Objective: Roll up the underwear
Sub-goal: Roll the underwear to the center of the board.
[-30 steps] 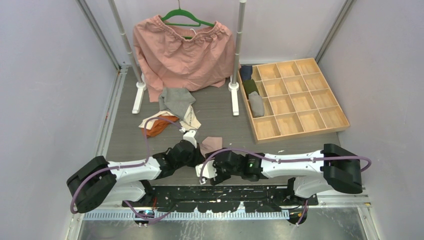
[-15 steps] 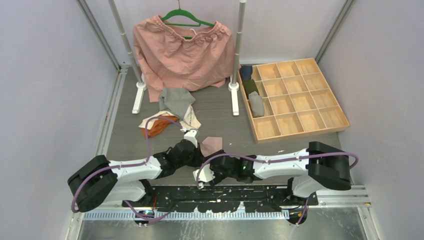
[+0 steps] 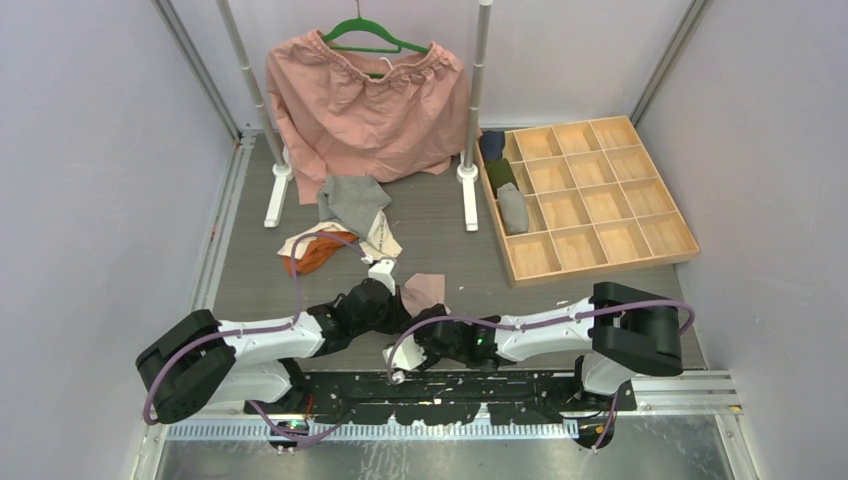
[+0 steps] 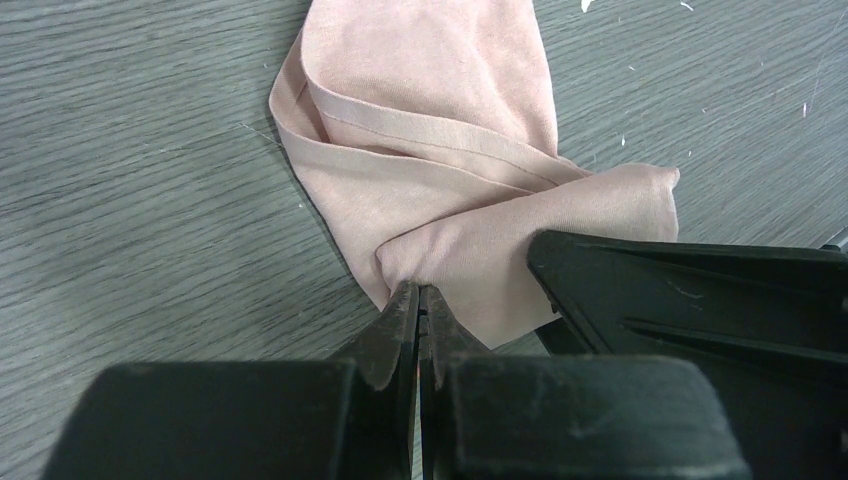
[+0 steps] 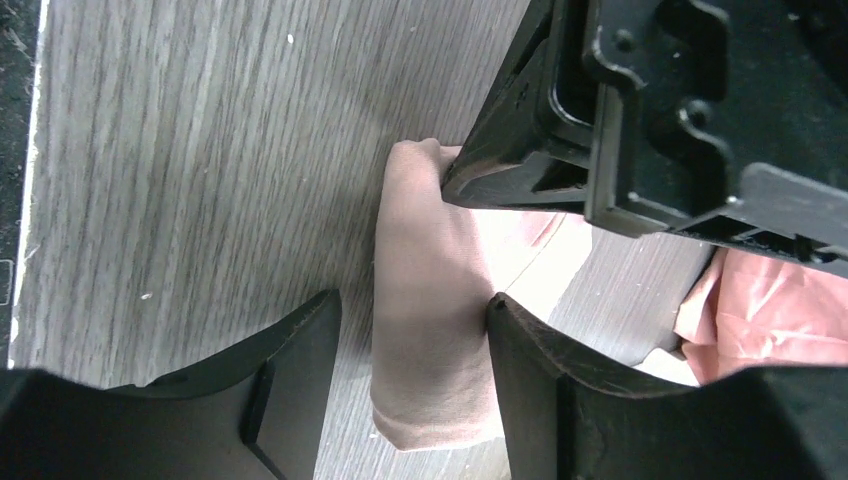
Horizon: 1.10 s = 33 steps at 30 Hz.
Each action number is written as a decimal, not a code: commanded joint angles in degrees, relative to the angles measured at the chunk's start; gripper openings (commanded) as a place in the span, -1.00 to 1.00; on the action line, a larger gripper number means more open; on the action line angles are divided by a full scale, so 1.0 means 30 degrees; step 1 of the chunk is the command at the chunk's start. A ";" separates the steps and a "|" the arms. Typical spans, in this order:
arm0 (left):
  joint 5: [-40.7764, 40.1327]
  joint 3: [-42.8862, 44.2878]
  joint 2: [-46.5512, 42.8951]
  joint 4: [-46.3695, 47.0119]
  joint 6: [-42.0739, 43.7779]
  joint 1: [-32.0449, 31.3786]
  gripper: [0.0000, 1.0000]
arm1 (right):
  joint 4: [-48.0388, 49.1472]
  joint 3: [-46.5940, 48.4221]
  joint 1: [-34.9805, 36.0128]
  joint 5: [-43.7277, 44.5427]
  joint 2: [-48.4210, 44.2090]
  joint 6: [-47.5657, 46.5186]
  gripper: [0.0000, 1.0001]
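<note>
A dusty pink underwear (image 4: 430, 150) lies on the grey table, its near end folded over into a loose roll (image 5: 430, 330). My left gripper (image 4: 420, 292) is shut on the folded edge of that roll. My right gripper (image 5: 415, 312) is open and straddles the roll from the side: its right finger (image 5: 530, 350) touches the cloth and its left finger (image 5: 290, 350) stands apart from it. In the top view the same pink underwear (image 3: 425, 288) sits between the two wrists near the front edge. More underwear lies behind in a pile: grey (image 3: 352, 200), cream (image 3: 382, 240), orange (image 3: 315, 255).
A salmon-pink garment (image 3: 365, 105) hangs on a green hanger between two rack posts with white feet (image 3: 277, 195). At the right stands a wooden compartment tray (image 3: 600, 205), with navy (image 3: 491, 145), green (image 3: 500, 175) and grey (image 3: 512, 208) rolls in its left column.
The right arm has slid left along the front edge and its jaws have narrowed around the pink roll. The left arm and its grip have not moved.
</note>
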 commanded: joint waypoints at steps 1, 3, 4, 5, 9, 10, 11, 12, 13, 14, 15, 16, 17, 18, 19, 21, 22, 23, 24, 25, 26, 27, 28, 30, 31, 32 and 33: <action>0.0067 0.0359 0.0234 -0.0411 0.0267 0.0046 -0.99 | 0.0208 -0.0006 0.0163 0.0835 0.0412 -0.0364 0.21; 0.0065 0.0383 0.0256 -0.0368 0.0252 0.0042 -0.99 | 0.0194 -0.0064 0.0225 0.1101 0.0603 -0.0371 0.19; 0.0066 0.0384 0.0263 -0.0354 0.0265 0.0042 -0.99 | 0.0153 -0.0065 0.0228 0.1168 0.0693 -0.0335 0.14; 0.0052 0.0388 0.0264 -0.0366 0.0267 0.0042 -0.99 | 0.0147 -0.0087 0.0236 0.1235 0.0818 -0.0254 0.10; 0.0037 0.0389 0.0220 -0.0409 0.0263 0.0044 -0.99 | 0.0095 -0.0154 0.0295 0.1384 0.1026 0.0228 -0.10; 0.0037 0.0374 0.0207 -0.0410 0.0263 0.0046 -0.99 | 0.0089 -0.0157 0.0299 0.1386 0.1054 0.0370 -0.17; 0.0037 0.0387 0.0183 -0.0436 0.0259 0.0042 -0.99 | 0.0048 -0.0139 0.0310 0.1394 0.1101 0.0578 -0.25; 0.0008 0.0388 0.0192 -0.0443 0.0266 0.0042 -0.99 | -0.0005 -0.0082 0.0331 0.1395 0.1166 0.0835 -0.33; 0.0008 0.0414 0.0145 -0.0440 0.0245 0.0035 -0.99 | -0.0140 0.0028 0.0318 0.1347 0.1258 0.1119 -0.46; 0.0008 0.0432 0.0071 -0.0440 0.0217 0.0042 -0.99 | -0.0383 0.0210 0.0321 0.1276 0.1357 0.1455 -0.58; 0.0008 0.0445 -0.0002 -0.0439 0.0169 0.0042 -0.99 | -0.0851 0.0401 0.0314 0.1237 0.1569 0.1673 -0.69; -0.0007 0.0462 -0.0114 -0.0454 0.0108 0.0042 -0.99 | -0.1285 0.0546 0.0324 0.1174 0.1733 0.1902 -0.79; -0.0057 0.0489 -0.0252 -0.0489 0.0079 0.0042 -0.99 | -0.1387 0.0579 0.0321 0.1093 0.1809 0.2187 -0.84; -0.0088 0.0551 -0.0467 -0.0596 0.0064 0.0042 -0.99 | -0.1279 0.0557 0.0325 0.1035 0.1869 0.2431 -0.89; -0.0194 0.0653 -0.0710 -0.0778 0.0040 0.0042 -0.99 | -0.1156 0.0452 0.0332 0.0856 0.1895 0.2764 -0.93; -0.0509 0.0840 -0.1406 -0.1282 0.0005 0.0066 -0.99 | -0.1268 0.0478 0.0328 0.0295 0.1819 0.3388 -0.96; -0.0708 0.0917 -0.1849 -0.1578 -0.0024 0.0071 -0.99 | -0.1360 0.0545 0.0333 -0.0006 0.1816 0.3727 -0.96; -0.0979 0.0989 -0.2304 -0.1915 -0.0026 0.0071 -0.99 | -0.1400 0.0586 0.0308 -0.0304 0.1793 0.4096 -0.97; -0.1280 0.1024 -0.2778 -0.2381 -0.0054 0.0071 -0.99 | -0.1442 0.0661 0.0308 -0.0634 0.1728 0.4512 -0.97; -0.1570 0.1032 -0.3460 -0.2711 -0.0070 0.0072 -0.99 | -0.1502 0.0714 0.0274 -0.1023 0.1643 0.4923 -0.97; -0.1910 0.1033 -0.3941 -0.3129 -0.0105 0.0099 -0.99 | -0.1543 0.0825 0.0249 -0.1441 0.1541 0.5322 -0.98; -0.2228 0.1019 -0.4404 -0.3368 -0.0175 0.0100 -0.99 | -0.1701 0.0951 0.0235 -0.1933 0.1466 0.5694 -0.98; -0.2553 0.0991 -0.4879 -0.4050 -0.0275 0.0126 -0.99 | -0.1820 0.1032 0.0211 -0.2350 0.1391 0.6059 -0.98; -0.3191 0.0826 -0.5772 -0.4873 -0.0558 0.0158 -0.99 | -0.1917 0.1133 0.0168 -0.2955 0.1172 0.6672 -0.98; -0.3420 0.0692 -0.6200 -0.5161 -0.0667 0.0163 -0.99 | -0.1909 0.1132 0.0108 -0.3210 0.1046 0.6950 -0.98; -0.3614 0.0547 -0.6612 -0.5388 -0.0758 0.0160 -0.99 | -0.1879 0.1106 0.0027 -0.3495 0.0924 0.7344 -0.98; -0.3737 0.0409 -0.7041 -0.5621 -0.0846 0.0159 -0.99 | -0.1813 0.1052 -0.0078 -0.3845 0.0807 0.7675 -0.98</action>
